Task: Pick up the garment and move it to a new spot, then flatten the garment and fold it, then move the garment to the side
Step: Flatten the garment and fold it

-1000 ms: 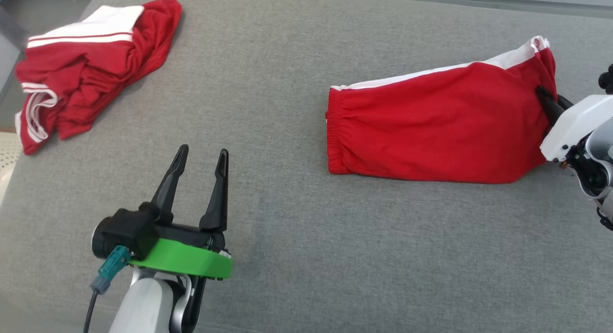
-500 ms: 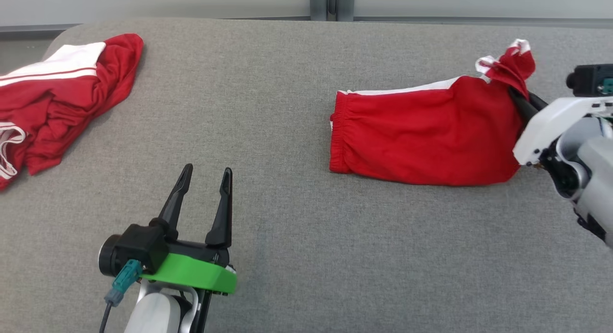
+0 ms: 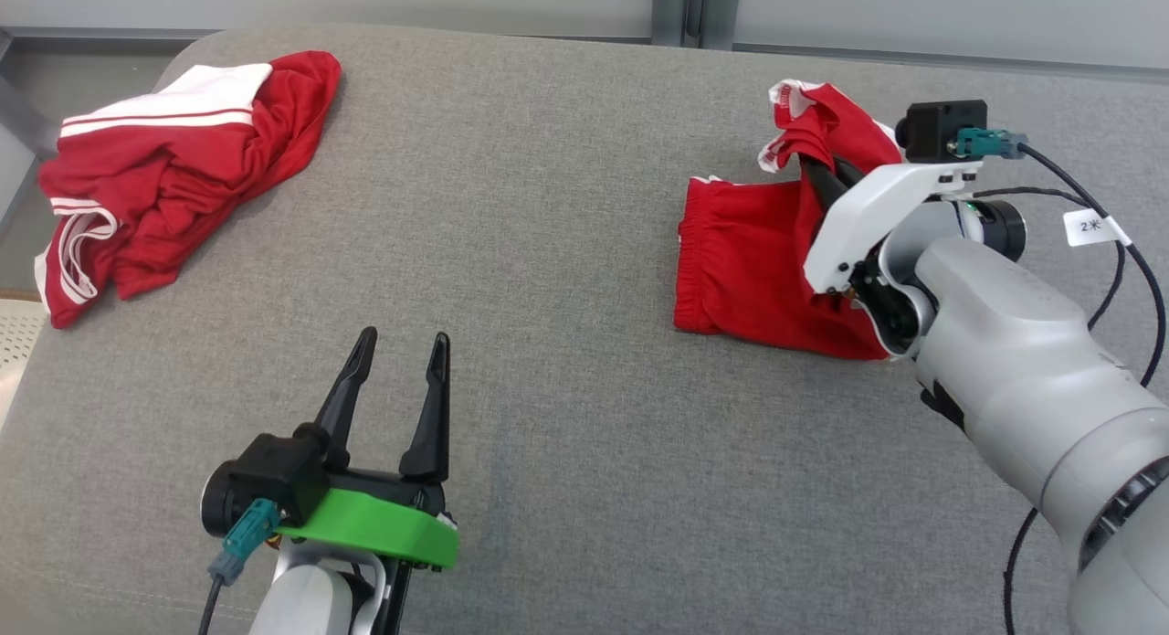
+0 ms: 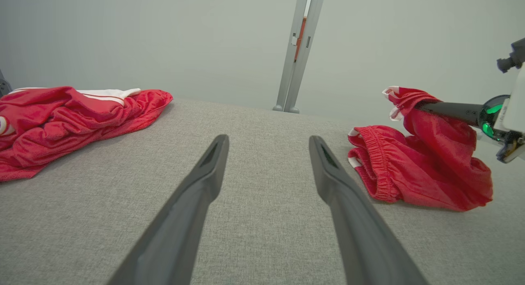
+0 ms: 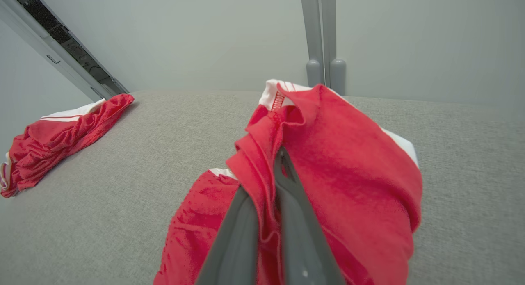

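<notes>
The garment (image 3: 744, 265) is a pair of red shorts with white side trim, at the right of the grey padded surface (image 3: 566, 361). My right gripper (image 3: 811, 163) is shut on its leg end, which it holds bunched above the surface and folded over toward the elastic waistband. The waistband end still lies on the surface. In the right wrist view the red cloth (image 5: 348, 166) drapes around the closed fingers (image 5: 242, 227). My left gripper (image 3: 402, 343) stands open at the lower left, holding nothing and well apart from the garment (image 4: 426, 174).
A crumpled pile of red and white clothes (image 3: 173, 169) lies at the far left corner, near the surface's rounded left edge. A pale wall with a grey post (image 3: 680, 9) runs along the far side. Bare grey surface lies between the two grippers.
My right gripper has lifted the garment's leg end and carried it left over the rest of the shorts, which now look shorter. The head camera has shifted. The left gripper has stayed open.
</notes>
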You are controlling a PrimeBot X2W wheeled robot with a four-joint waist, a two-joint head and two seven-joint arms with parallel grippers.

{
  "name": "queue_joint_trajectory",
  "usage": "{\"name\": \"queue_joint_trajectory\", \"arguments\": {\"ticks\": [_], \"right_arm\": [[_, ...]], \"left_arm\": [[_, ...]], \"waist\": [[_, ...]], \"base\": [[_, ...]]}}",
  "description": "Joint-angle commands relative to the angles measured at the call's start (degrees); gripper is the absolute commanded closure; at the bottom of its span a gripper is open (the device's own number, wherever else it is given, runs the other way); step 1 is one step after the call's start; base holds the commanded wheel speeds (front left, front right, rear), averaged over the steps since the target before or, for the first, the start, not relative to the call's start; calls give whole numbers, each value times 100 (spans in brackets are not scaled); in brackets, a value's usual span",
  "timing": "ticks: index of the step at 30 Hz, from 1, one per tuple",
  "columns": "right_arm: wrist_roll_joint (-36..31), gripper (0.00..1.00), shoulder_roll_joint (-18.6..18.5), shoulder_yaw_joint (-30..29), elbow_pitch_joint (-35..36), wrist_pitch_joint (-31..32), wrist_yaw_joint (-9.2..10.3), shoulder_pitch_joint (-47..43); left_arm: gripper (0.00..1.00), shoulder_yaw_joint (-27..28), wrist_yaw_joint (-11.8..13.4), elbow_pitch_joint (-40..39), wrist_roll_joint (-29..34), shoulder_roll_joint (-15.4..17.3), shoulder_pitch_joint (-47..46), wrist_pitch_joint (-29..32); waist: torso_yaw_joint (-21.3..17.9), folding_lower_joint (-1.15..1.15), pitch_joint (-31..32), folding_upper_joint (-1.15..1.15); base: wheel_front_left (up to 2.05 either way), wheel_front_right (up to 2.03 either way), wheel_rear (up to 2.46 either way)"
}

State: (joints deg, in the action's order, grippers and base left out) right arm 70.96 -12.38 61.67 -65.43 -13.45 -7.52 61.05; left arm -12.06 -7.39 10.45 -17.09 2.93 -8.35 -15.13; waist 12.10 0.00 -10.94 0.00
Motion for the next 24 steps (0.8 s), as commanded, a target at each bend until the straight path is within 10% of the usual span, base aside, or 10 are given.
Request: {"name": "queue_joint_trajectory", "arguments": {"ticks": [1, 7, 9, 10, 17, 24], "right_arm": [[-43, 100, 122, -66, -135, -87, 6, 81], [-376, 100, 651, 92, -506, -162, 6, -17], [-448, 50, 766, 157, -529, -169, 6, -114], [-452, 0, 801, 169, -534, -168, 6, -160], [-313, 0, 823, 53, 430, -175, 5, -367], [-779, 0, -238, -984, 2769, -174, 6, -955]], "left_arm": [[0, 3, -14, -1, -41, -2, 13, -2], [0, -42, -15, 50, -143, -3, -10, -2], [0, -62, -15, 72, -153, -1, -39, -2], [0, -73, -15, 91, -152, -2, -46, -2], [0, 61, -15, 194, -89, 2, 46, -2], [0, 296, -15, 123, -11, 2, 192, -2]], "waist": [[37, 0, -17, 0], [-16, 0, -34, 0], [-61, 0, -24, 0], [-79, 0, -20, 0], [-329, 0, 85, 0], [-633, 0, 326, 0]], "base": [[0, 0, 0], [0, 0, 0], [0, 0, 0], [0, 0, 0], [0, 0, 0], [0, 0, 0]]}}
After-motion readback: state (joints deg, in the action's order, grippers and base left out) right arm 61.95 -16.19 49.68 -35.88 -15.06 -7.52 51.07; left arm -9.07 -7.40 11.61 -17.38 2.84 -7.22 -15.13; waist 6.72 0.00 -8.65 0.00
